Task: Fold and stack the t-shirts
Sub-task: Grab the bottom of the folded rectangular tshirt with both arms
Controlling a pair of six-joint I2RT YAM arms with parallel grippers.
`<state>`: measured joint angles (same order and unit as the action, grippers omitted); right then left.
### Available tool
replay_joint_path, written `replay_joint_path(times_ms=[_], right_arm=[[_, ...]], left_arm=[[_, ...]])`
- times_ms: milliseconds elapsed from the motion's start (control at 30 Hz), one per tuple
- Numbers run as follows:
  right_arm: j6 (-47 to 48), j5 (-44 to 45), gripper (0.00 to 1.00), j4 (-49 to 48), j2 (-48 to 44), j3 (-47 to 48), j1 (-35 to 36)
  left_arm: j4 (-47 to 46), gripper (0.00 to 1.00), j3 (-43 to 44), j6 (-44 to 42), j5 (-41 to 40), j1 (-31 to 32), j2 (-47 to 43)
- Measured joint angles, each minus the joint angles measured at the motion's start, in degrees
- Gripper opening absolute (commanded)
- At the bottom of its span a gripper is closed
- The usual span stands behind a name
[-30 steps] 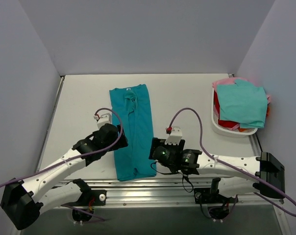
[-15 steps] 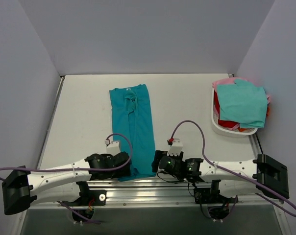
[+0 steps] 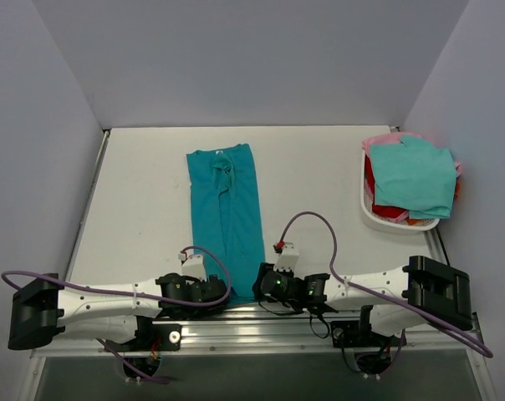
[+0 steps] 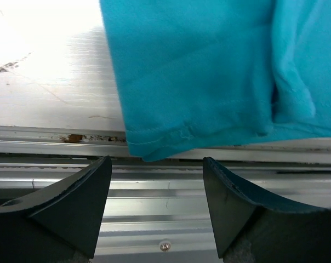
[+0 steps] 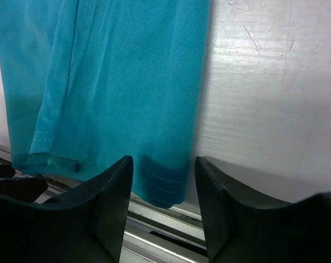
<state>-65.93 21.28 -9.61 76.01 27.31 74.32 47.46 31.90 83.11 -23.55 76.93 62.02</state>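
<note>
Teal shirt (image 3: 226,217) lies folded into a narrow strip mid-desk, left of centre. Its long axis runs near to far, collar toward the far edge, hem just over the near edge. Left gripper (image 4: 157,159) is at the hem's left corner and right gripper (image 5: 164,159) at its right corner, both spread, pinching nothing. Basket (image 3: 378,219) with other shirts (image 3: 413,175) sits at the right edge.

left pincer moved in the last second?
Yes. In the top view the left pincer came down along the teal shirt to its hem at the near rail.
</note>
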Motion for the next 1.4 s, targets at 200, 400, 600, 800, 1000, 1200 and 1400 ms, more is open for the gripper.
replay_joint_path(times_ms=[200, 400, 600, 800, 1000, 1200, 1400], right_arm=[[-0.4, -0.2, 0.36, -0.7, 0.3, -0.3, 0.0], [-0.5, -0.1, 0.35, -0.7, 0.3, -0.3, 0.0], [-0.5, 0.2, 0.36, -1.1, 1.2, -0.3, 0.0], [-0.4, 0.6, 0.33, -1.5, 1.7, -0.1, 0.0], [0.0, 1.1, 0.26, -2.1, 3.1, 0.6, 0.0], [0.2, 1.2, 0.17, -3.5, 4.4, 0.9, 0.0], [0.3, 1.2, 0.09, -3.6, 4.8, 0.9, 0.0]], left_arm=[[0.4, 0.7, -2.3, 3.7, -2.3, 0.0, -1.3], [2.4, 0.7, -3.2, 7.5, -5.4, 0.0, -3.0], [2.9, 0.69, -3.2, 9.9, -8.8, 0.0, -3.1], [2.8, 0.69, -3.2, 11.2, -10.4, 0.0, -3.1], [0.6, 0.64, -4.7, 11.8, -10.3, 0.3, -1.0], [0.7, 0.6, -3.6, 10.8, -10.1, 0.6, 2.8], [0.8, 0.55, -2.8, 10.6, -9.9, 0.7, 4.6]])
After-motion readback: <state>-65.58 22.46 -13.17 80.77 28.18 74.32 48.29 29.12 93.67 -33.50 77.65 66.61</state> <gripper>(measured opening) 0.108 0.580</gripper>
